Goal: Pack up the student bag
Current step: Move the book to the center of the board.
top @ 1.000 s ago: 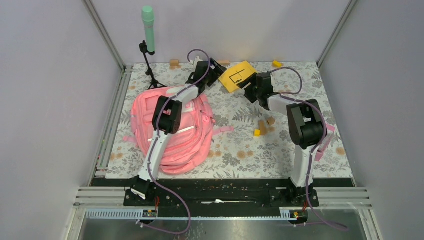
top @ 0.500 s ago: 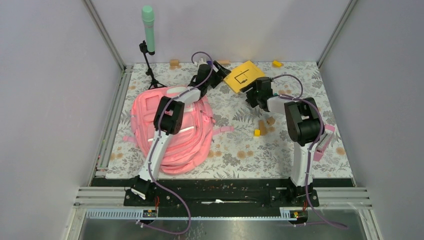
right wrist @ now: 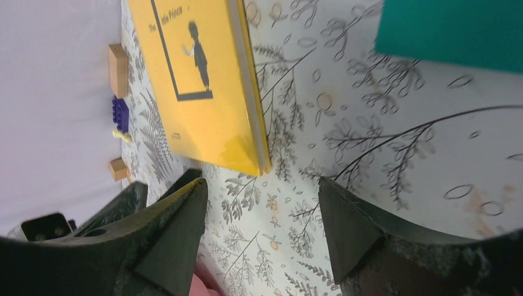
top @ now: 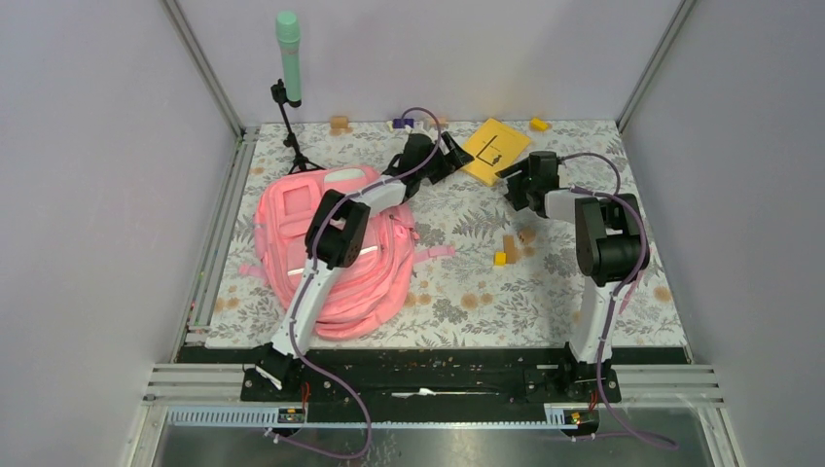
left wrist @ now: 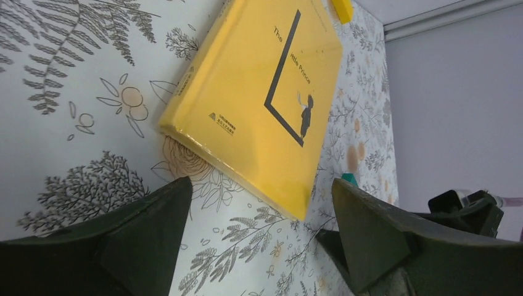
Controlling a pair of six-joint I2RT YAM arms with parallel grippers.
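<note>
Left gripper (top: pixel 449 154) is standing wide open, gripping nothing. Right gripper (top: pixel 518 181) is also gaping wide, empty.

Thin yellow hardcover book (top: pixel 496 148) is lying flat on the floral-print table cover (top: pixel 467 282), between the two sets of fingers and touching neither. In the left wrist view its near corner is sitting just ahead of the gap between the dark fingers (left wrist: pixel 154 209). In the right wrist view its corner is sitting just beyond the fingertips, nearer the left-hand one.

Large soft pink fabric backpack (top: pixel 331 263) is lying well behind the left fingers, under that arm's elbow, and well apart from the right fingers.

Small tan wooden block (top: pixel 510 241) and small yellow cube (top: pixel 499 259) are lying behind the right fingers, toward the arm bases.
</note>
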